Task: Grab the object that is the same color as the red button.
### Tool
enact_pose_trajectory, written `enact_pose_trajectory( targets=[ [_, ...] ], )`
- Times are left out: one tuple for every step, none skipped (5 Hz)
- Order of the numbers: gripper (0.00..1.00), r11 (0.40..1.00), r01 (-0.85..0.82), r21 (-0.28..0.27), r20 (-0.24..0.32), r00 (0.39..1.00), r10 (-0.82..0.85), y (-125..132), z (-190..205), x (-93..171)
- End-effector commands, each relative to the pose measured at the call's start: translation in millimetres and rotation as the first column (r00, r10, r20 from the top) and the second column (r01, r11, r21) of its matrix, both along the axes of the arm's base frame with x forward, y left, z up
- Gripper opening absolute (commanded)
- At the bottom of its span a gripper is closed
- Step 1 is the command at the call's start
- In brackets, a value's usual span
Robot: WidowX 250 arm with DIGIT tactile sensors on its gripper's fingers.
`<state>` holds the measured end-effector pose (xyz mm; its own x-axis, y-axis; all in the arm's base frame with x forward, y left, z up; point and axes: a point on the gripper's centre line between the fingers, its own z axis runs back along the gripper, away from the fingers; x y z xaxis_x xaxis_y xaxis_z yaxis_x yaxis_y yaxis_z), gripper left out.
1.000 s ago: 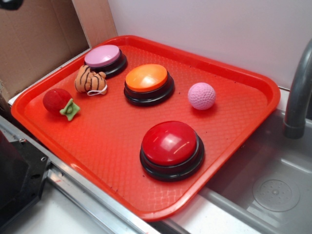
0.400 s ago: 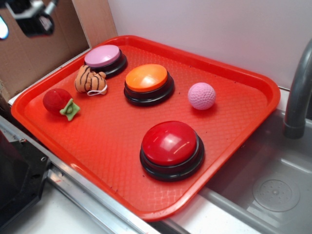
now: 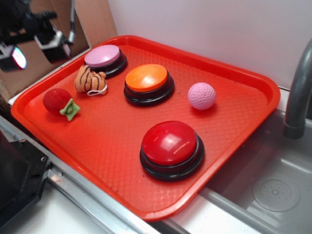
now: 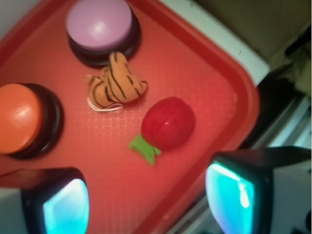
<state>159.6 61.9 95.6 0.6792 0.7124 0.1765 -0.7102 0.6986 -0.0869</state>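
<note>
The object, a small fuzzy red toy fruit (image 3: 57, 100) (image 4: 168, 123) with a green leaf, lies at the left corner of the red tray (image 3: 234, 126). The red button (image 3: 170, 146) stands near the tray's front right. My gripper (image 3: 39, 46) (image 4: 148, 204) hovers high over the tray's left edge, above and behind the fruit. Its jaws stand wide apart with nothing between them. In the wrist view the fruit sits just ahead of the gap between the fingers (image 4: 66, 204).
An orange striped tiger plush (image 3: 90, 80) (image 4: 114, 85) lies beside the fruit. A pink-domed button (image 3: 103, 57) (image 4: 100, 27), an orange-domed button (image 3: 147, 82) (image 4: 22, 119) and a pink dimpled ball (image 3: 202, 95) share the tray. A sink (image 3: 273, 190) and faucet (image 3: 298, 92) are at right; cardboard (image 3: 34, 78) stands behind left.
My gripper has come down and rightward from the top left corner, now further into the exterior view. Nothing on the tray has moved.
</note>
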Motion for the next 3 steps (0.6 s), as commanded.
enact_pose_trajectory(
  targets=[
    [1.0,0.991,-0.133,0.022,0.0,0.991,0.133,22.4,-43.6,2.9],
    [1.0,0.977,-0.202,0.07,-0.008,0.979,0.203,31.9,-59.1,5.5],
    [1.0,0.971,-0.219,0.1,-0.018,0.975,0.222,39.9,-72.4,9.3]
  ],
)
